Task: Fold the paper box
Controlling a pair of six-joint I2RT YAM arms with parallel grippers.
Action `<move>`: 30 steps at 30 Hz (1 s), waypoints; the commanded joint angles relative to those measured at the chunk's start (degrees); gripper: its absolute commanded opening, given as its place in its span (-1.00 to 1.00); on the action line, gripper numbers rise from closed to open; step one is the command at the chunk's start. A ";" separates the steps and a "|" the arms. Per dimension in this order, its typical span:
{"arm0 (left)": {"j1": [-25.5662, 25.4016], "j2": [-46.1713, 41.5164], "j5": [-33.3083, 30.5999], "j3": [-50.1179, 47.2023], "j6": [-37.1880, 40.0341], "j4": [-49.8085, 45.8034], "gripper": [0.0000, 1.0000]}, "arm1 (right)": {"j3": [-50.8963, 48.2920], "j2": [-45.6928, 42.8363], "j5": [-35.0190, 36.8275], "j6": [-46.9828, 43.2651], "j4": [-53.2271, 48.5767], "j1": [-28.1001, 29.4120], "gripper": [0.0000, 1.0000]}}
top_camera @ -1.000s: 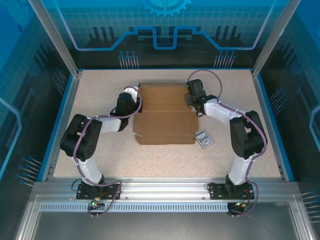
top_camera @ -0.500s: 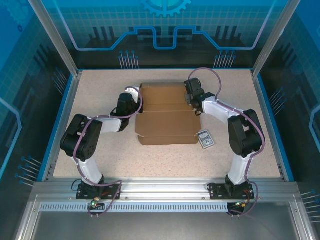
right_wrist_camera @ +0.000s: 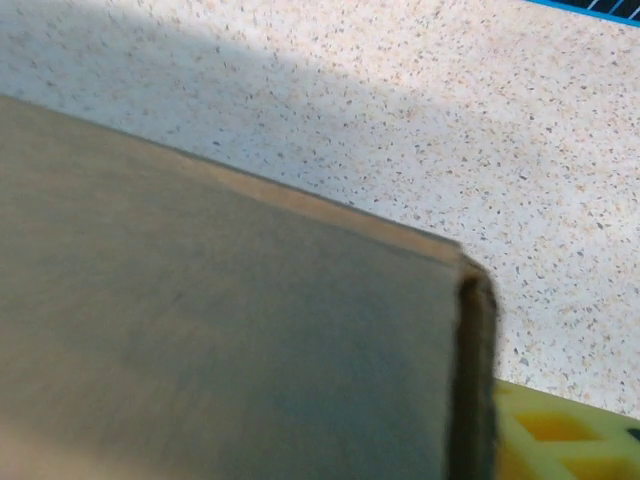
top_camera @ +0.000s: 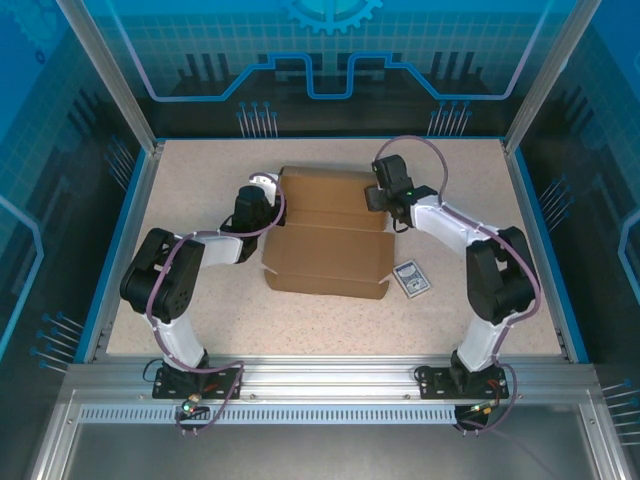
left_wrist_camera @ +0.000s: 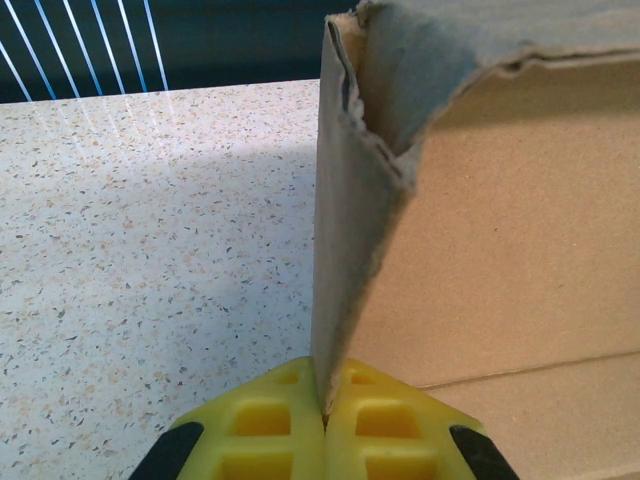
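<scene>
Left gripper (left_wrist_camera: pixel 322 418) pinches an upright flap (left_wrist_camera: pixel 345 220) of the paper box (left_wrist_camera: pixel 500 250); right gripper (top_camera: pixel 376 198) sits at its right edge, grip unclear.

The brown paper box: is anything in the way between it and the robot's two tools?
Nothing visible. The left tool is shut on the left wall of the paper box, and the right tool is right at its far right corner. The small patterned card lies beside the box's near right corner, clear of both tools.
</scene>
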 commanded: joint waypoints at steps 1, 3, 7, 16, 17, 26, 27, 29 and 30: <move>0.10 -2.18 0.45 0.12 -1.33 -0.19 -1.00 | -1.16 -5.72 -2.29 -2.21 -1.52 0.81 0.31; 0.08 -2.30 0.44 0.11 -1.36 -0.17 -1.00 | -1.81 -8.40 -2.00 -4.26 -1.84 0.82 0.36; 0.05 -1.84 0.22 0.25 -1.40 -0.04 -1.00 | -2.26 -12.97 -3.95 -11.40 -1.43 0.82 0.44; 0.03 -1.46 0.44 0.58 -1.43 -0.32 -1.00 | 5.71 -8.71 -16.39 -27.99 -7.58 0.81 0.59; 0.05 -1.55 0.39 0.64 -1.34 -0.52 -1.00 | 6.86 -7.94 -17.50 -29.21 -8.42 0.86 0.59; 0.05 -1.83 0.61 0.73 -1.31 -1.10 -1.00 | 18.64 1.74 -17.47 -37.83 -15.85 2.78 0.59; 0.10 -1.99 0.69 0.73 -1.41 -1.16 -1.00 | 20.03 3.11 -16.86 -38.56 -16.72 3.09 0.59; 0.05 -1.99 0.88 0.82 -1.40 -1.24 -1.00 | 22.81 5.57 -15.94 -39.58 -18.28 3.60 0.58; 0.05 -2.04 0.97 0.97 -1.50 -1.46 -1.00 | 24.24 6.79 -15.79 -39.99 -18.93 3.79 0.57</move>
